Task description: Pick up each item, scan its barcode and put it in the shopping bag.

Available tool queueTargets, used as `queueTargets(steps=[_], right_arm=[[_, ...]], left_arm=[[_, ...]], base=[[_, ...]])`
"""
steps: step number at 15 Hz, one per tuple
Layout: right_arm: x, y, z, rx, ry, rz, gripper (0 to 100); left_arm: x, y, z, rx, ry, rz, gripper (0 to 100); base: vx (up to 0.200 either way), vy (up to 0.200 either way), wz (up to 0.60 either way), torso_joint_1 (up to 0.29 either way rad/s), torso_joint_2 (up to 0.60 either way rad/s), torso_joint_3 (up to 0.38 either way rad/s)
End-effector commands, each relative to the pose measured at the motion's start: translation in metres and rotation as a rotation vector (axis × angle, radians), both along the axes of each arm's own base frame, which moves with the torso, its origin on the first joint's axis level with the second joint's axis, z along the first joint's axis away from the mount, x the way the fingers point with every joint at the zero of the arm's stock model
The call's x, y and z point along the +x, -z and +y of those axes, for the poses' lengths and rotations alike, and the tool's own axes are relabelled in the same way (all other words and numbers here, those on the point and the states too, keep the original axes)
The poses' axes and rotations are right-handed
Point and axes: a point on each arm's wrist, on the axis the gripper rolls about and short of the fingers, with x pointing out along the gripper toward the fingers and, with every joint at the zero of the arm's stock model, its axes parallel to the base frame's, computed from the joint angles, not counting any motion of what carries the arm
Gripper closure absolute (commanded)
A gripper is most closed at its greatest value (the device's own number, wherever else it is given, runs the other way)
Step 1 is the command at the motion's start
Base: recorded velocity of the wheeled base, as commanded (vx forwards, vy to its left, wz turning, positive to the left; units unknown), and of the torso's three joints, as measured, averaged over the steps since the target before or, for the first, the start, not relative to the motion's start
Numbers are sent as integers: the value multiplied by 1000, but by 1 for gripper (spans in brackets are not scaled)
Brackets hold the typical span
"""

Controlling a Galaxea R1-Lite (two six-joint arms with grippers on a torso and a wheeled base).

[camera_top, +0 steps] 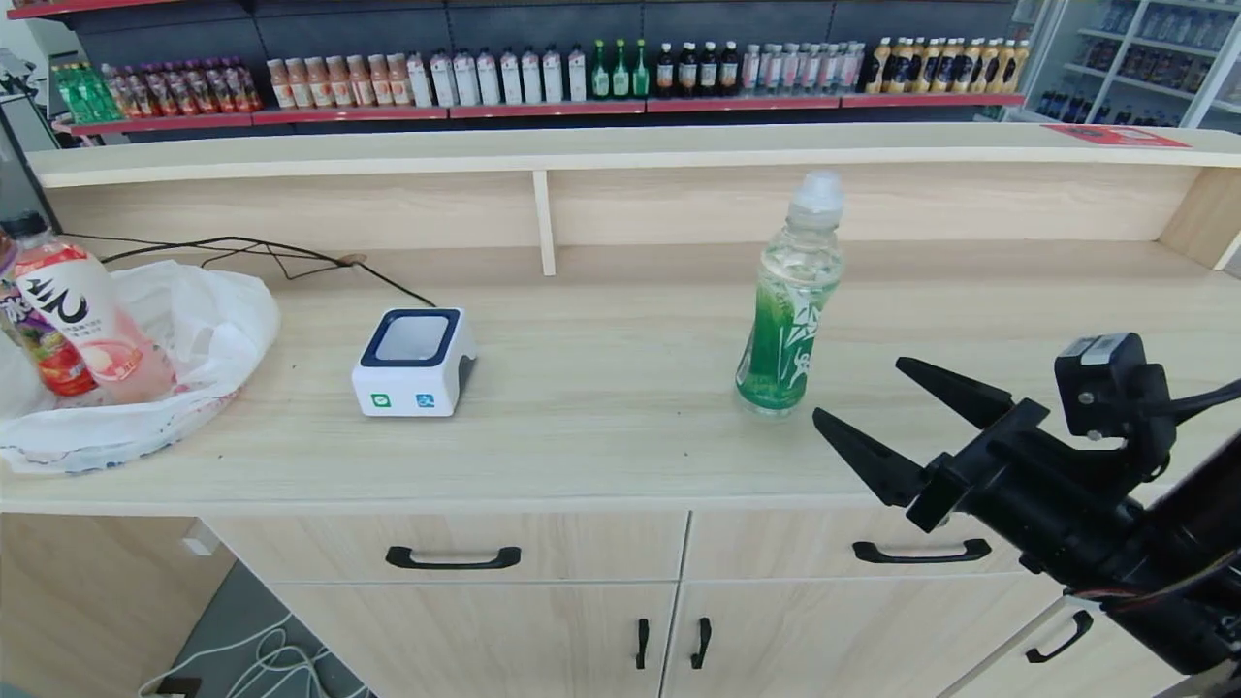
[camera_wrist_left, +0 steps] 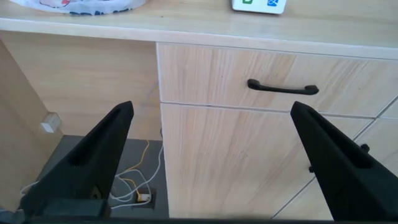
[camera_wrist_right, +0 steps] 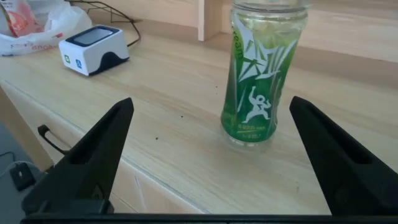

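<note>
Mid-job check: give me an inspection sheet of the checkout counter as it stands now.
Surface: wooden counter, bare in the middle.
Job's things: green bottle upright, right of the scanner; shopping bag at the counter's left end, holding a pink bottle and a second bottle.
Clutter: nothing seen.
Grippers: right gripper jaws open, empty, just short of the green bottle; left gripper jaws open, empty, below the counter edge, facing the drawer front.
Cables: black cable runs from the scanner along the counter's back; white cables on the floor.
Surroundings: shelves of drinks behind.
</note>
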Motion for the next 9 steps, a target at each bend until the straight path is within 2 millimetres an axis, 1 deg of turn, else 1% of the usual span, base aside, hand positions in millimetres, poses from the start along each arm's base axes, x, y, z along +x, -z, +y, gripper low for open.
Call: queueTargets(steps=[1,4,5,7,8,9], right_arm=[[7,8,3,-14,2,30,0],[24,5,8,-3,16,7,0],[30,5,1,-1,53,5,0],[35,6,-4,-1,74,6,0],[40,3,-1,3,71,-8,0],[40,4,1,1,67,-6,0]], left_arm=[[0,0,0,1,0,0,0],[0,0,0,0,0,0,0],[0,0,0,0,0,0,0],[0,0,0,1,0,0,0],[0,0,0,1,0,0,0],[0,0,0,1,0,0,0]], base=[[0,0,0,0,0,0],[0,0,0,0,0,0],[0,0,0,0,0,0],[0,0,0,0,0,0],[0,0,0,0,0,0],[0,0,0,0,0,0]])
